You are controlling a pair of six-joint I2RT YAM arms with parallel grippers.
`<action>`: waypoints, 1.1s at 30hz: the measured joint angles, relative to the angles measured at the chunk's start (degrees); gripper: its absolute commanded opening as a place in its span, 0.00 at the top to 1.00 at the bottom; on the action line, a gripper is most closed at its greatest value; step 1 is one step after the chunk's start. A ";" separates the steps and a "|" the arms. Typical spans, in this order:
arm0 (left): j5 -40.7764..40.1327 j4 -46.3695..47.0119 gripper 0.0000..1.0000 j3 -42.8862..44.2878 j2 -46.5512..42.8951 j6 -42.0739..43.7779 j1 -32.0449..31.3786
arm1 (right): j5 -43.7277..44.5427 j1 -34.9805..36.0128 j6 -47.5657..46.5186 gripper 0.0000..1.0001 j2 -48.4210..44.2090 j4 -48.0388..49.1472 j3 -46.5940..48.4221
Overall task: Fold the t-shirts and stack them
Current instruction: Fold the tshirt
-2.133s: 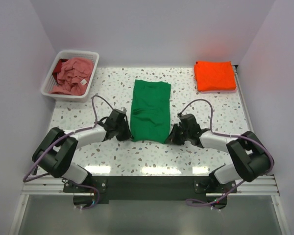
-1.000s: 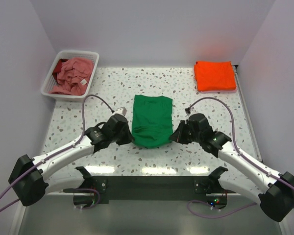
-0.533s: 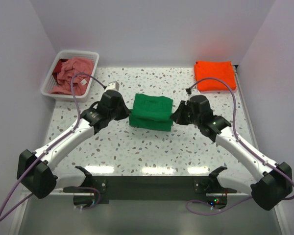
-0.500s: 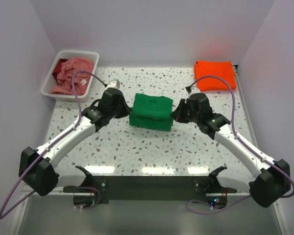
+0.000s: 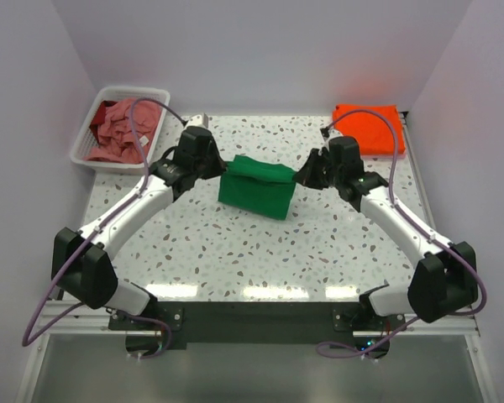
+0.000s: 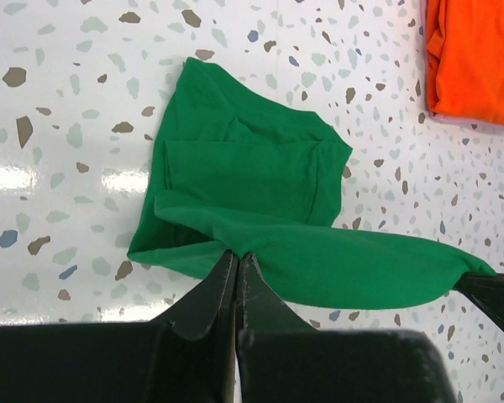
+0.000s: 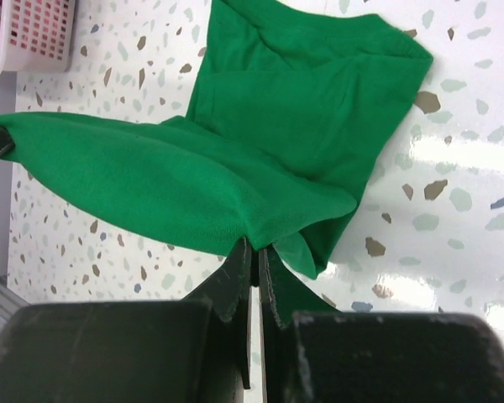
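The left gripper [image 6: 237, 253] has its jaws pressed together, with only a sliver between the tips, pinching the edge of the green shirt [image 6: 252, 193]. The right gripper [image 7: 254, 243] is closed the same way on the opposite end of that edge. The pinched layer stretches between them as a smooth band, and the tip of the other gripper shows at its far end in each wrist view. The rest of the shirt lies below it on the table in a rough rectangle.

From above, the green shirt [image 5: 256, 186] sits mid-table, with the left gripper [image 5: 218, 170] touching its left end and the right gripper [image 5: 301, 176] touching its right end. Speckled table [image 5: 235, 248] lies bare all along the near side.

The folded orange shirt [image 5: 371, 128] lies in the far right corner, just beyond the right wrist. The basket [image 5: 78, 153] sits at the far left corner and holds the crumpled pink shirt [image 5: 118, 133]. The left arm's cable loops over it.
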 measured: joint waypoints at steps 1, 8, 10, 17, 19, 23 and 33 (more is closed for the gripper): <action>0.04 0.28 1.00 0.48 0.83 0.31 0.42 | -0.81 -0.74 -0.07 1.00 1.05 0.33 0.55; 1.33 1.92 1.00 4.96 7.96 1.97 3.13 | -4.83 -3.74 -0.20 1.00 7.89 2.60 3.58; 2.38 2.36 1.00 6.95 10.78 2.29 4.09 | -5.77 -4.59 -0.17 1.00 10.10 3.41 4.50; 5.75 4.83 1.00 11.41 20.17 4.48 6.14 | -8.02 -6.84 -0.24 1.00 19.06 5.46 8.50; 6.56 4.76 1.00 13.35 22.93 4.98 6.34 | -8.59 -7.56 -0.22 1.00 21.90 5.90 9.60; 7.34 4.44 1.00 18.91 28.68 5.66 6.51 | -10.08 -8.83 -0.20 1.00 27.58 6.29 12.33; 9.68 3.69 0.92 27.04 37.86 6.45 8.07 | -11.82 -10.19 0.81 0.81 37.59 6.75 18.53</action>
